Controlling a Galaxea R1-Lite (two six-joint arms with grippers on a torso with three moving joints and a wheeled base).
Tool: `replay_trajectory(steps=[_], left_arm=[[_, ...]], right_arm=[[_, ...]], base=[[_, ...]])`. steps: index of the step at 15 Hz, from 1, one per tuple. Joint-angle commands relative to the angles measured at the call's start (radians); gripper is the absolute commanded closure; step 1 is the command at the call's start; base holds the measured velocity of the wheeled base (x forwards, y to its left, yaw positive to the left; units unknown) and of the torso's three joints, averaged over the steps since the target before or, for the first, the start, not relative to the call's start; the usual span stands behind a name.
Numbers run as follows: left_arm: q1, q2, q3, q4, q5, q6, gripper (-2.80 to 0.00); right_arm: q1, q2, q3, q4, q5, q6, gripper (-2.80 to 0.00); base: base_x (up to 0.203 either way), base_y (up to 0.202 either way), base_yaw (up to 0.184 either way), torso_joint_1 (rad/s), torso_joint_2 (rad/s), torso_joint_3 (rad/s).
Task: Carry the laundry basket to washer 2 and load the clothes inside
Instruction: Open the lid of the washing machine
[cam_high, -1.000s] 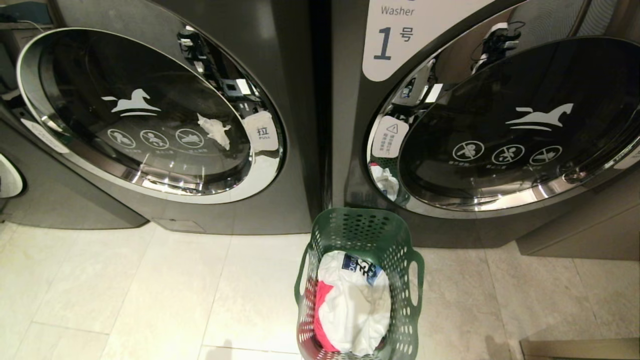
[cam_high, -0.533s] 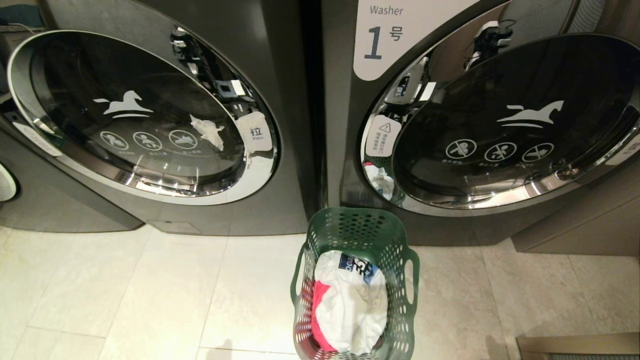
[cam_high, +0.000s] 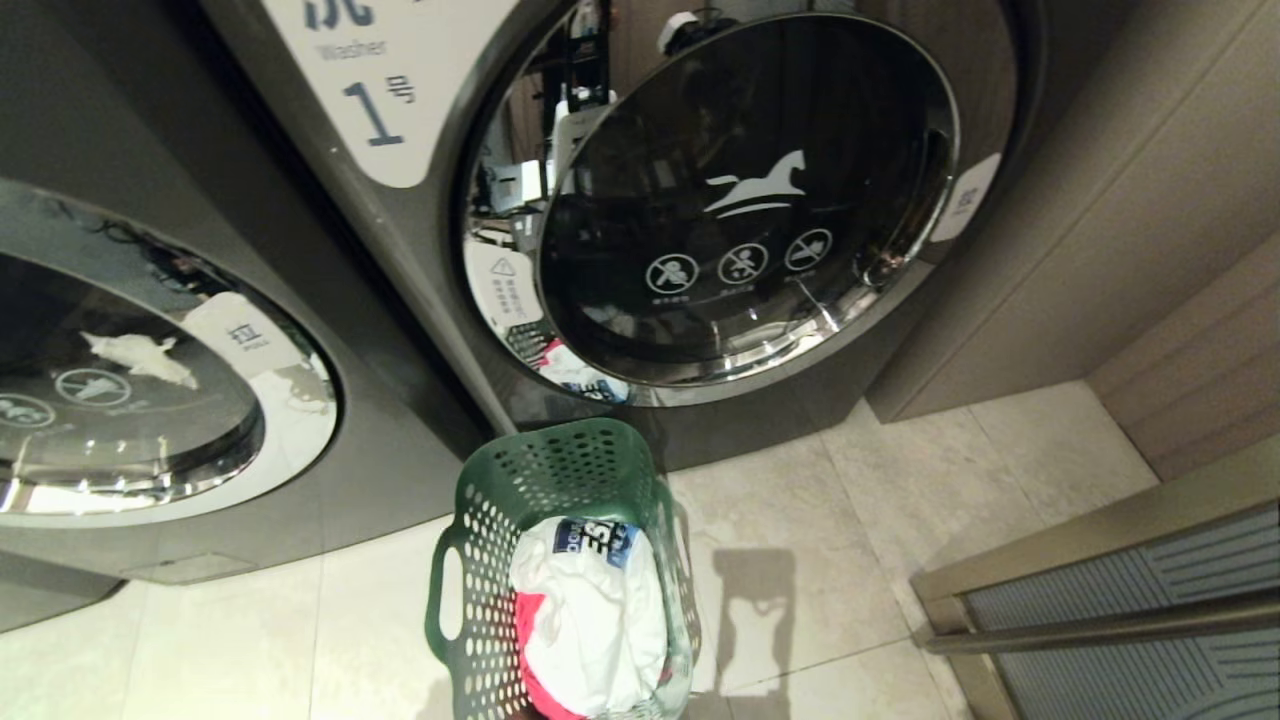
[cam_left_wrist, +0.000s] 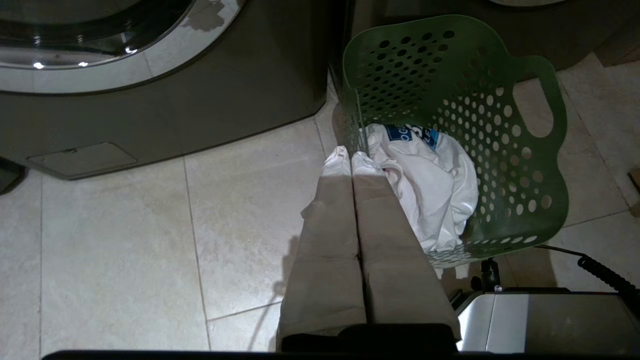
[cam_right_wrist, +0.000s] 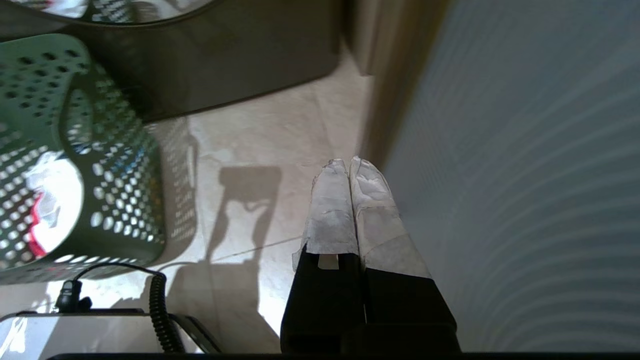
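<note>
- Since the earlier frame the whole head view has swung toward the right: the machine labelled 1 now fills the upper middle, the other grey machine has slid to the left edge, and a tan wall panel plus a ribbed grey panel have come into sight on the right. That is the camera turning, not the things moving.
- The laundry basket stands on the pale tiled floor, just in front of the gap between the two machines, nearer the lower edge of the machine labelled 1.
- The clothes lie bundled inside the basket: a white garment with a blue printed patch on top, a pink-red one beneath it.
- No numeral 2 label shows on either machine.
- Both round doors look closed.
- The left gripper hangs above the floor by the basket's near rim, fingers pressed together, holding nothing.
- The right gripper hangs over the floor beside the ribbed panel, fingers likewise pressed together and empty.
</note>
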Motion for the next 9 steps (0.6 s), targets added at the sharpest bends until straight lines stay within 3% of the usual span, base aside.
replay_trajectory(steps=[1,9], left_arm=[[0.0,0.001,0.0,0.001,0.002,0.0,0.0],[0.0,0.001,0.0,0.001,0.0,0.002,0.0]], right_arm=[[0.0,0.0,0.0,0.001,0.0,0.0,0.0],[0.0,0.0,0.0,0.0,0.0,0.0,0.0]], base=[[0.0,0.005,-0.13,0.0,0.0,0.003],[0.0,0.001,-0.01,0.0,0.0,0.0]])
